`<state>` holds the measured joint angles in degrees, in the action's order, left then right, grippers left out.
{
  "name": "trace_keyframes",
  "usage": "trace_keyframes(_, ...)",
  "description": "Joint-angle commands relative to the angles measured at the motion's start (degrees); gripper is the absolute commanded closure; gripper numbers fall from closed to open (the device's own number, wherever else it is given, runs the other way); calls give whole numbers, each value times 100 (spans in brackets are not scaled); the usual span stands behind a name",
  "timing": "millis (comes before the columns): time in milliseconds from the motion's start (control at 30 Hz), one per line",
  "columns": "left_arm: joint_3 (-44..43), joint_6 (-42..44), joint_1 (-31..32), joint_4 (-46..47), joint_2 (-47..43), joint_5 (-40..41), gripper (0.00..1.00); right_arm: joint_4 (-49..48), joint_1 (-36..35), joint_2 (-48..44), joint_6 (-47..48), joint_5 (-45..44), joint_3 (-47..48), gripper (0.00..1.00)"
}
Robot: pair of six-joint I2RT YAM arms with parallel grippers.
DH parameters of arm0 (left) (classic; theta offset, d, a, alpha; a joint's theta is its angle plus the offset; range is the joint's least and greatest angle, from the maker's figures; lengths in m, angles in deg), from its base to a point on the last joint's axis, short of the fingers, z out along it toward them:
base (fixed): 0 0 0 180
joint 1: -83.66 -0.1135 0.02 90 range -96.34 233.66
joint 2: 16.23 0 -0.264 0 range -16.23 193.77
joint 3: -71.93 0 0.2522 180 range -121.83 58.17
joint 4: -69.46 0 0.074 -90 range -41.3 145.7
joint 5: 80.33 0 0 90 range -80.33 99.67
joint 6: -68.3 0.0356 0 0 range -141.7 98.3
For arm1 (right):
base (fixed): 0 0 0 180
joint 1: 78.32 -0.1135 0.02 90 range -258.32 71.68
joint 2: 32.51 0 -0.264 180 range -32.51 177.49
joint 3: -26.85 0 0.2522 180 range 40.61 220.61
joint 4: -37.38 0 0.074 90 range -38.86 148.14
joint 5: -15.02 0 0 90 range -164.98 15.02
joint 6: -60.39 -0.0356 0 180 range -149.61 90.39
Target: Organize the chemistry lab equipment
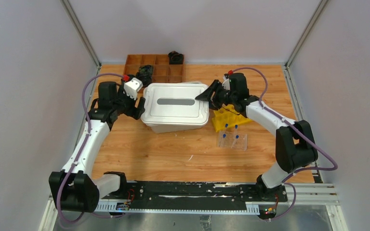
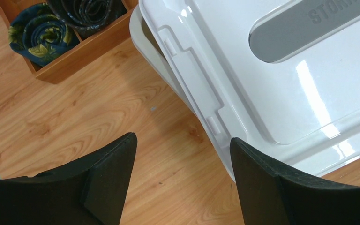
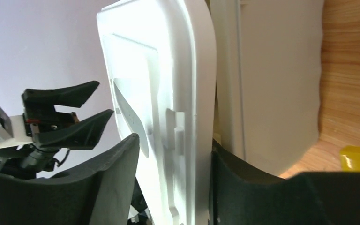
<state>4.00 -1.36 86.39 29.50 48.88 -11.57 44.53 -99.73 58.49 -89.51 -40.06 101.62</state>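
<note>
A white storage box (image 1: 176, 126) sits mid-table with its white lid (image 1: 175, 103) lying slightly askew on top. My right gripper (image 1: 211, 95) is open and straddles the lid's right edge (image 3: 187, 117). Its lower finger (image 3: 243, 187) touches the lid's underside, and a gap shows at the upper finger (image 3: 108, 183). My left gripper (image 1: 138, 107) is open and empty beside the lid's left edge (image 2: 201, 103), one finger (image 2: 272, 187) overlapping the rim. A yellow rack (image 1: 227, 118) and a clear plastic rack (image 1: 232, 139) holding blue-capped tubes (image 1: 236, 129) stand right of the box.
A brown wooden divided tray (image 1: 154, 66) with black coiled objects (image 1: 176, 57) stands at the back, close behind my left gripper; its corner shows in the left wrist view (image 2: 75, 51). Grey walls enclose the table on three sides.
</note>
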Motion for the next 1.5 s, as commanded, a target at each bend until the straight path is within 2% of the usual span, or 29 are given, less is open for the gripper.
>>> trace_keyframes(0, 195, -55, 12, 160, 55, -23, 22, 870, -83, -177, 677, -237, 466, 43)
trace_keyframes(333, 197, 30, 12, 69, 27, -17, 23, 3354, -83, 380, 2101, -533, 2021, 35)
trace_keyframes(500, 197, 19, 14, 58, 16, -39, 23, 3910, -82, 696, 2586, -614, 2396, 31)
trace_keyframes(733, 160, 48, 15, -26, -69, 89, 22, 4480, -78, 899, 3150, -1291, 2992, 30)
trace_keyframes(833, 64, -96, 10, -33, -177, 177, 20, 4752, -111, 982, 3362, -1524, 3295, 34)
trace_keyframes(1067, -375, -543, 14, -271, -241, 45, 17, 4983, -413, 922, 3748, -2051, 3518, 51)
trace_keyframes(1233, -593, -954, 13, -286, -138, -236, 5, 4994, -506, 991, 3825, -2178, 3455, 53)
trace_keyframes(1467, -542, -1085, 16, -186, 205, -354, 10, 5004, -540, 1156, 3957, -2287, 3624, 56)
